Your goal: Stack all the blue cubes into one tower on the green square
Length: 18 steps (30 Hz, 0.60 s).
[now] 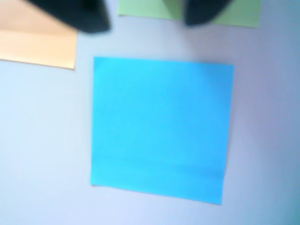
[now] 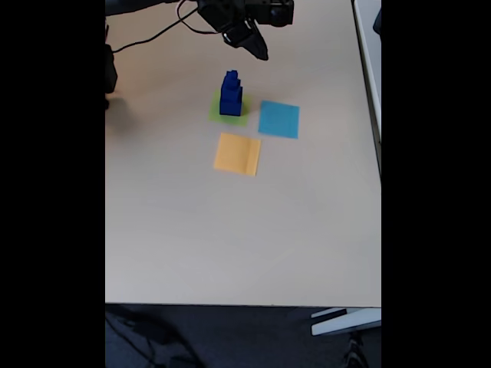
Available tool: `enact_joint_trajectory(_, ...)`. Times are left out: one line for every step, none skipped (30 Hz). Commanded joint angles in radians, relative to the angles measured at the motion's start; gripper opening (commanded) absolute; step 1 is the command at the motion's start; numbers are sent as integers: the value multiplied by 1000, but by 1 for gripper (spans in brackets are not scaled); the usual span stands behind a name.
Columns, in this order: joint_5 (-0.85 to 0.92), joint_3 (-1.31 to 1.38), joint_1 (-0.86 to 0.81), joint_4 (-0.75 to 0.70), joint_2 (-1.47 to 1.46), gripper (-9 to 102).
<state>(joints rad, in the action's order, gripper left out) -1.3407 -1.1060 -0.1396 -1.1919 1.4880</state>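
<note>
The blue cubes (image 2: 230, 95) stand as one dark-blue tower, larger ones low and smaller ones on top, on the green square (image 2: 217, 112) in the fixed view. My gripper (image 2: 257, 47) hangs above and behind the tower, apart from it. In the wrist view the gripper (image 1: 145, 23) is open, its two dark fingers (image 1: 79, 16) spread at the top edge with nothing between them. A strip of the green square (image 1: 140, 8) shows behind them.
A cyan-blue paper square (image 2: 278, 119) lies right of the tower and fills the middle of the wrist view (image 1: 159, 129). An orange-yellow square (image 2: 237, 153) lies nearer the front. Cables (image 2: 153, 34) run at the table's back left.
</note>
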Motion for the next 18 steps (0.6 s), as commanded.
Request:
enact_joint_trajectory(84,55,-25,-63,135,0)
enact_joint_trajectory(117,43,-31,-74,166,0)
enact_joint_trajectory(147,25,-35,-80,201,0)
enact_joint_trajectory(183,-8,-37,-80,249,0)
enact_joint_trajectory(209,-43,-35,-84,298,0)
enact_joint_trajectory(227,-74,-35,-95,345,0)
enact_joint_trajectory(262,-107,-35,-97,394,0)
enact_joint_trajectory(310,-141,-37,-95,445,0)
enact_joint_trajectory(356,-176,-40,-97,495,0)
enact_joint_trajectory(402,-218,-43,-97,548,0)
enact_joint_trajectory(446,-268,-49,-97,606,0)
enact_joint_trajectory(488,-328,-54,-97,666,0)
enact_joint_trajectory(529,-393,-55,-92,726,0)
enact_joint_trajectory(560,-463,-58,-86,790,0)
enact_joint_trajectory(578,-540,-60,-77,853,0)
enact_joint_trajectory(581,-612,-60,-71,917,0)
enact_joint_trajectory(584,-673,-57,-67,976,0)
enact_joint_trajectory(595,-732,-48,-60,1032,0)
